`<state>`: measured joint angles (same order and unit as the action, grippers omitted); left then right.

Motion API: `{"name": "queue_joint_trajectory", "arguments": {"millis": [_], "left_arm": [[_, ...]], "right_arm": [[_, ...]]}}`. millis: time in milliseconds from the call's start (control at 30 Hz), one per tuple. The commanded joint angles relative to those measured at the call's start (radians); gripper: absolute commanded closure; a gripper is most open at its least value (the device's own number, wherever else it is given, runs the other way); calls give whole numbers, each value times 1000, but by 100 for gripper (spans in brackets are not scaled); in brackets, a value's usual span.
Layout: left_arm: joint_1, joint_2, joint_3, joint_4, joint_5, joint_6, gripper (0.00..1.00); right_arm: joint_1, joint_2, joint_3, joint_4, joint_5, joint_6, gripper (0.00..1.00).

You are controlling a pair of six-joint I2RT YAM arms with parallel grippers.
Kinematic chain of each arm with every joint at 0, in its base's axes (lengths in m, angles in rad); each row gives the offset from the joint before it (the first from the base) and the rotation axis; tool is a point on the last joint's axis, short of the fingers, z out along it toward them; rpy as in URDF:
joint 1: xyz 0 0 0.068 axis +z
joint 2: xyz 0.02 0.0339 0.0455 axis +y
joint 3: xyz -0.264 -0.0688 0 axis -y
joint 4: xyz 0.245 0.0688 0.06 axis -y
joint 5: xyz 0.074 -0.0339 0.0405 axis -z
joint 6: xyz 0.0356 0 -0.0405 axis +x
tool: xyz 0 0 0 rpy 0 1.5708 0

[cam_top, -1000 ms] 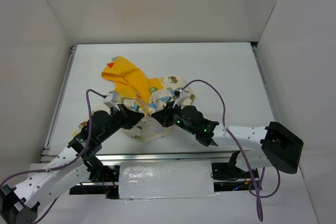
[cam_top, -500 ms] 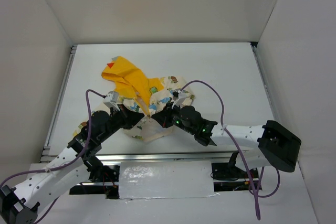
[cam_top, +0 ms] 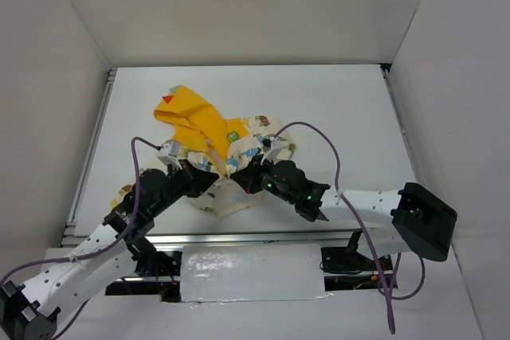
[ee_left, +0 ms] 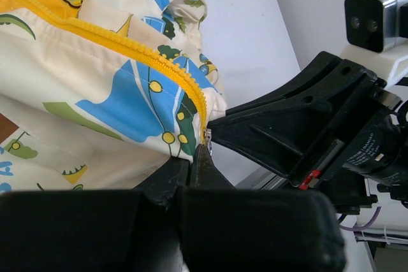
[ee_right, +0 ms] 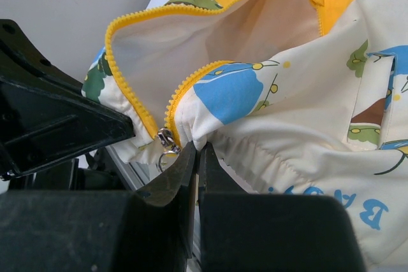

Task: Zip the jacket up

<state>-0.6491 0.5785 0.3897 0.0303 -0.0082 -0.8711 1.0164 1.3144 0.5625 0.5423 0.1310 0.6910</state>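
Both fully closed, left end effector and right end effector pinch the jacket hem mid-frame beside the slider, likely steadying the zipper base.

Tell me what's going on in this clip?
Two robot arms are working on a child's jacket lying on the table. The left pincer and right pincer are both shut on its bottom hem, either side of the yellow zipper. The slider sits at the bottom end and the teeth above it stand apart, so the jacket is not yet zipped.
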Motion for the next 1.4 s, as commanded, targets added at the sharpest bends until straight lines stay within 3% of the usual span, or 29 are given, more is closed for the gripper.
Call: {"name": "queue_joint_trajectory", "arguments": {"millis": [0,1033,1367], "left_arm": [[3,-2,-12,65,20,-17,100],[3,40,-25,89,45,-22,100],[3,106,-8,109,171,23,100]], "right_arm": [[4,-17,42,28,18,-4,100],[1,3,94,-5,2,-15,100],[-10,14,123,12,-106,-177,100]]}}
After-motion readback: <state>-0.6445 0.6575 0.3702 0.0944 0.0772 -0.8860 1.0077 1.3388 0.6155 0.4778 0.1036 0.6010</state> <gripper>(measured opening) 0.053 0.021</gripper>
